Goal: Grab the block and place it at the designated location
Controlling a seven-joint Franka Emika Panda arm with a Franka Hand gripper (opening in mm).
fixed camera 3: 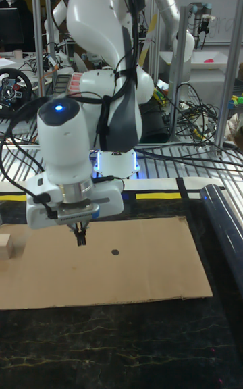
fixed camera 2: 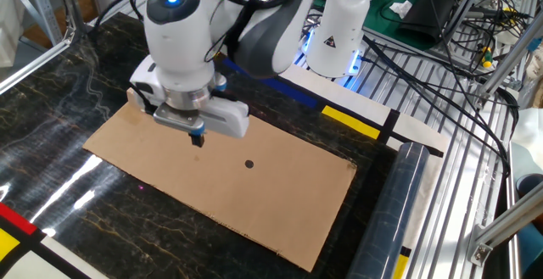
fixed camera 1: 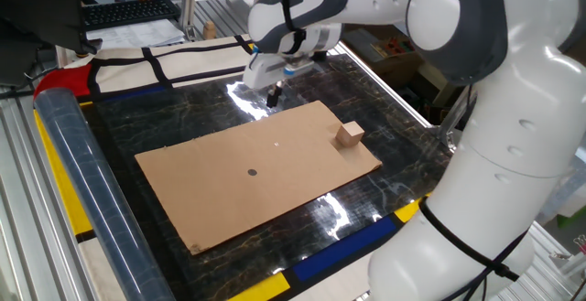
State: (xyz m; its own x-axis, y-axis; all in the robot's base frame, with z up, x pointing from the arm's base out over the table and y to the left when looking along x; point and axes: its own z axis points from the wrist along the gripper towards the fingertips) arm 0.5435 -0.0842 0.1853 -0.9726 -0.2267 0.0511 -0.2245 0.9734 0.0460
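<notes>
While tool [fixed camera 3: 80, 236] hovers, plain wooden cube [fixed camera 1: 349, 135] on flat cardboard [fixed camera 1: 220, 196].

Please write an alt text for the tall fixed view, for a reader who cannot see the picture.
A white robot arm holds its gripper just above a brown cardboard sheet, fingers close together and empty. A small wooden block sits at the sheet's left edge, and a tiny black dot lies right of the gripper.

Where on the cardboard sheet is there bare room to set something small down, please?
Most of the cardboard sheet is bare: the stretch between the black dot and the near-left corner, and the strip between dot and block. It is crowded only at the far edge, where the claw hangs, and the corner holding the block.
</notes>
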